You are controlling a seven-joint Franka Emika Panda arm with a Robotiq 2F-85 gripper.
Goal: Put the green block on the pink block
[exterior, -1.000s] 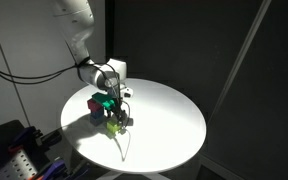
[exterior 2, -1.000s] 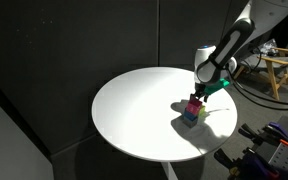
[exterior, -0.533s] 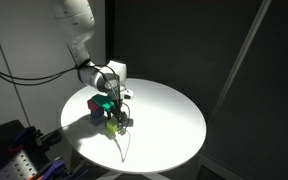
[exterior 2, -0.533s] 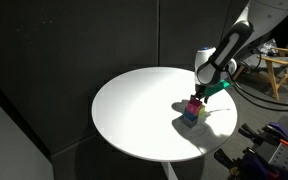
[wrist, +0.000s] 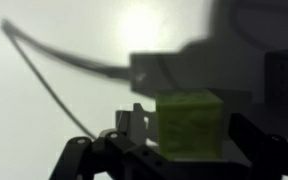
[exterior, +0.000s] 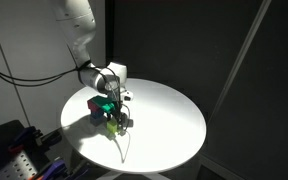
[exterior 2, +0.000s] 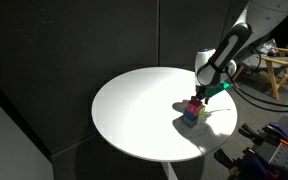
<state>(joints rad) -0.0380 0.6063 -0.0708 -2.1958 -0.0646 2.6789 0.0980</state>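
Straddling the green block (wrist: 189, 122), the claw (exterior: 113, 112) is held apart, nothing clamped; lifting and placement onto the pink block (exterior: 94, 101) are judged outstanding.

A round white table (exterior 2: 134, 115) stands brightly lit against black walls (exterior 2: 84, 40), a wooden frame (exterior 2: 281, 58) beyond.

- Green block (wrist: 189, 125): lime, between the black claw's (wrist: 174, 150) fingers.
- Pink block (exterior 2: 193, 103): magenta, beside the claw.
- Tabletop (exterior: 169, 120): plain white.
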